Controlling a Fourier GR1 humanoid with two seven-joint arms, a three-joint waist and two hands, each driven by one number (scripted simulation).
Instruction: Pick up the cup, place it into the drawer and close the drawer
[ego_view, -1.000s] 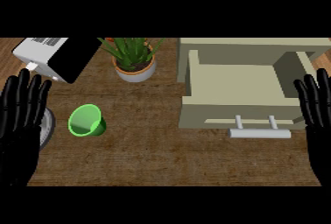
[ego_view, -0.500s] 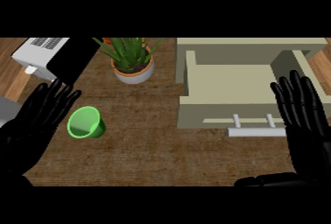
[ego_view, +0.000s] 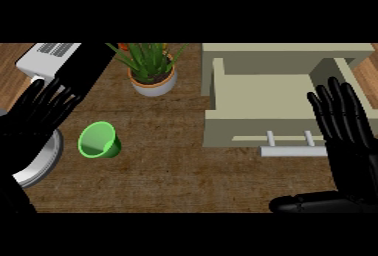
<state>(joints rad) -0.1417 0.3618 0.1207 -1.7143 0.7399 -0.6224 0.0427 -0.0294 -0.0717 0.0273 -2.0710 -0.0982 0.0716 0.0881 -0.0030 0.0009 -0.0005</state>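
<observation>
A green cup (ego_view: 99, 141) lies tipped on the brown counter at the left, its mouth facing up-left. My left hand (ego_view: 33, 120) is just left of the cup, fingers straight and spread, not touching it. The beige drawer (ego_view: 273, 98) stands pulled open at the upper right, its inside bare, with a white bar handle (ego_view: 291, 148) on its front. My right hand (ego_view: 347, 135) hovers over the drawer's right front corner, fingers straight, thumb stretched left along the lower edge.
A potted plant (ego_view: 151, 70) in a white pot stands behind the cup. A white and black appliance (ego_view: 63, 60) sits at the top left. A grey round plate rim (ego_view: 42, 162) shows under my left hand.
Both hands have moved inward from the view's sides: the left one toward the cup, the right one over the drawer's right front. The cup and drawer have not moved.
</observation>
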